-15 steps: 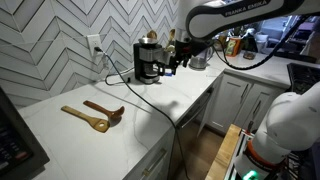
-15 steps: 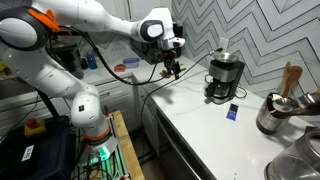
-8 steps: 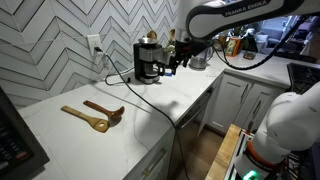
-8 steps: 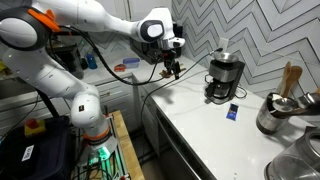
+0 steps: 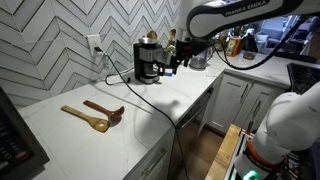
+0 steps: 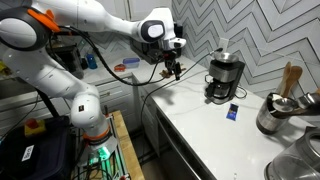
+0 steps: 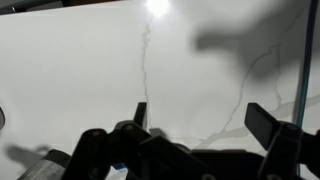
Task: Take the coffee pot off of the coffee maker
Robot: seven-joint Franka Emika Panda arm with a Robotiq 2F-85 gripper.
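The pot (image 5: 150,70) sits in the maker (image 5: 147,58), under its silvery top, at the far side of the white counter (image 5: 150,102) against the chevron-tiled wall (image 5: 50,35). In an exterior view the pot (image 6: 216,92) shows as a dark, round shape low in the maker (image 6: 223,76), with its black handle showing at its side.

The gripper (image 5: 172,63) hangs above the counter just right of the maker, not touching it or the pot. In an exterior view the gripper (image 6: 173,68) points down over the counter's (image 6: 200,128) left end, with a clear gap between it and the maker.

In the wrist view the gripper (image 7: 200,115) has its two fingers (image 7: 140,114) spread well apart. Nothing is between them except bare counter (image 7: 80,60), crossed by a thin grey vein, so the gripper holds nothing.

Two wooden spoons (image 5: 96,114) lie on the counter to the left, well apart from the maker. An outlet (image 5: 95,45) is on the wall left of the maker. A small blue card (image 6: 232,111) lies on the counter just near of the maker, and a shiny metal vessel (image 6: 270,118) stands further right.
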